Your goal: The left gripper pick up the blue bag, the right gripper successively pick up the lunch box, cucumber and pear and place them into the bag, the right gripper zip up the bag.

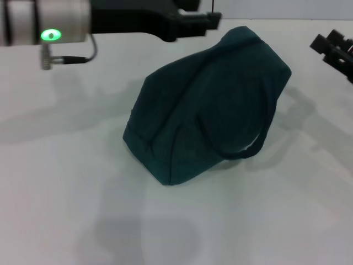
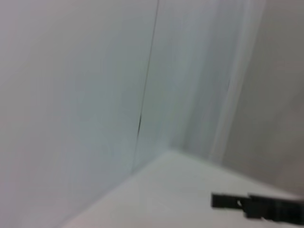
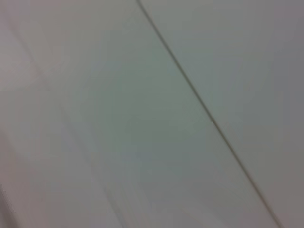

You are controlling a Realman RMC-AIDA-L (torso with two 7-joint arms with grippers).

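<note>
The blue bag (image 1: 207,105) sits slumped in the middle of the white table (image 1: 66,182), its opening not visible. One loop handle (image 1: 245,150) hangs on its near right side. My left gripper (image 1: 212,22) reaches in from the upper left and is in the air, well above the bag's height. My right gripper (image 1: 333,47) is at the right edge, apart from the bag. The lunch box, cucumber and pear are out of view. The right wrist view shows only a pale wall.
The left arm's silver segment with a green light (image 1: 51,35) spans the top left. The left wrist view shows a wall corner and a black claw part (image 2: 256,208) in the air above the table.
</note>
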